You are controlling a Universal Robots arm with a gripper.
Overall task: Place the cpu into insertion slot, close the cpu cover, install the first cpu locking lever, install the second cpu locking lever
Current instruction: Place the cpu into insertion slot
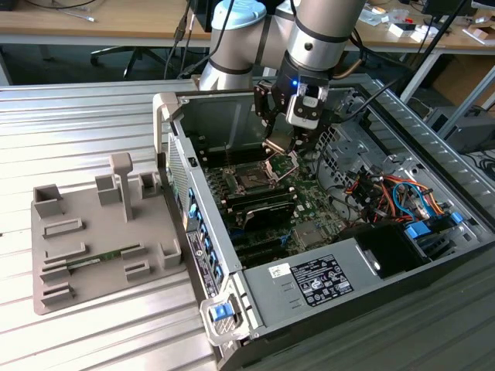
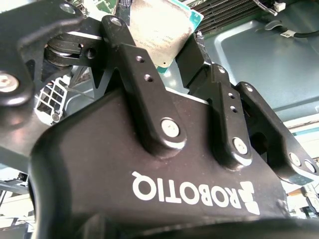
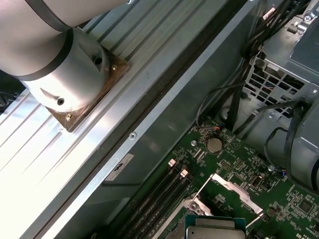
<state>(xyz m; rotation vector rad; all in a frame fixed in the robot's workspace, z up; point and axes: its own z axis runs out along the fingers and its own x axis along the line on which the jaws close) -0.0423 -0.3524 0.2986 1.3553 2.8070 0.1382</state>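
Gripper (image 2: 152,37) jaws are half open, holding the cpu (image 2: 162,25); just below them lies the slot (image 1: 251,179), its cover (image 3: 233,186) standing open.

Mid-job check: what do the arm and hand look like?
The arm is silver-grey tubing with pale blue joint caps and a black band. The hand is matte black, with two jointed fingers, silver pins, white lettering on its body and a blue light above.
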